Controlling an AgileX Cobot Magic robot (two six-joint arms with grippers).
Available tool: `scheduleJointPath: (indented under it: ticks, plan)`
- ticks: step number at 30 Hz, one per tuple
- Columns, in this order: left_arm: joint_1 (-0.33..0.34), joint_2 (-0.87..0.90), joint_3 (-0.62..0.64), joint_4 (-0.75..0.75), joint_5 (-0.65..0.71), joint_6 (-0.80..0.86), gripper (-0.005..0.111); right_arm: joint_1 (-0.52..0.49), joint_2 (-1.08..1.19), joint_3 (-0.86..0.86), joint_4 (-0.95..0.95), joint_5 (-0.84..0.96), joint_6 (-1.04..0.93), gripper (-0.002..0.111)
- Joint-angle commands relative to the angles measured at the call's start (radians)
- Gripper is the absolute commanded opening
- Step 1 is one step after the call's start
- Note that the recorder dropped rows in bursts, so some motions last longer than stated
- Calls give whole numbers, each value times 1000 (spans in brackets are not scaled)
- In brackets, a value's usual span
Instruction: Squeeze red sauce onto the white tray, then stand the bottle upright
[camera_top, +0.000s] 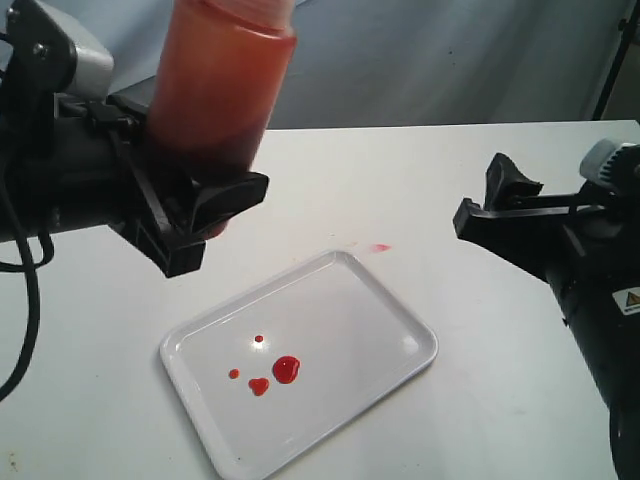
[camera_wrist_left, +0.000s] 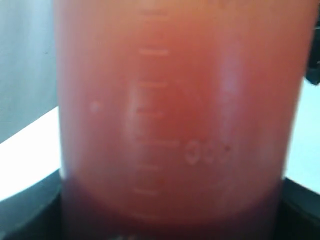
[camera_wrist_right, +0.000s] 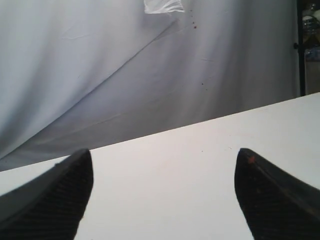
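The left tool (camera_top: 210, 225) pinches the translucent orange-red plastic squeeze bottle (camera_top: 225, 80), long axis near vertical; the glossy white rectangular tray (camera_top: 395, 325) lies below, toward the spread, empty right tool (camera_top: 487, 192).

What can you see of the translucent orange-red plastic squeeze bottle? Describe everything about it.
The translucent orange-red cylindrical plastic squeeze bottle is held in the air, slightly tilted, clamped between the black jaws of the left gripper. Darker red sauce pools at its lower end. Raised measuring lines mark its wall. Its top runs out of frame; no cap or nozzle shows.
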Motion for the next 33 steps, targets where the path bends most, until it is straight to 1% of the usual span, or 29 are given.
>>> scheduleJointPath:
  ticks: [1, 5, 7, 11, 17, 20, 23, 28, 31, 33]
  plan:
    - [-6, 49, -5, -70, 108, 116, 0, -7, -7, 10, -47, -20, 13, 71]
    - [-6, 122, -6, -70, 221, 171, 0, -7, -7, 10, -68, -18, 45, 71]
    - [-6, 162, -13, -70, 269, 193, 0, -7, -7, 10, -135, 17, 76, 71]
    - [-6, 232, -46, -70, 280, 193, 0, -7, -9, 10, -295, 118, 87, 71]
    - [-6, 304, -107, -70, 302, 193, 0, -7, -9, 10, -342, 169, 109, 71]
    - [-6, 325, -139, -70, 300, 193, 0, -7, -22, 10, -453, 230, 193, 68]
    - [-6, 332, -158, -70, 297, 193, 0, -7, -45, 10, -550, 249, 303, 65]
    - [-6, 332, -158, -70, 301, 193, 0, -7, -72, 10, -577, 217, 398, 65]
    - [-6, 332, -158, -70, 356, 193, 0, -7, -72, 10, -689, 215, 483, 65]
    - [-6, 332, -162, -70, 397, 193, 0, -7, -72, 8, -720, 211, 510, 65]
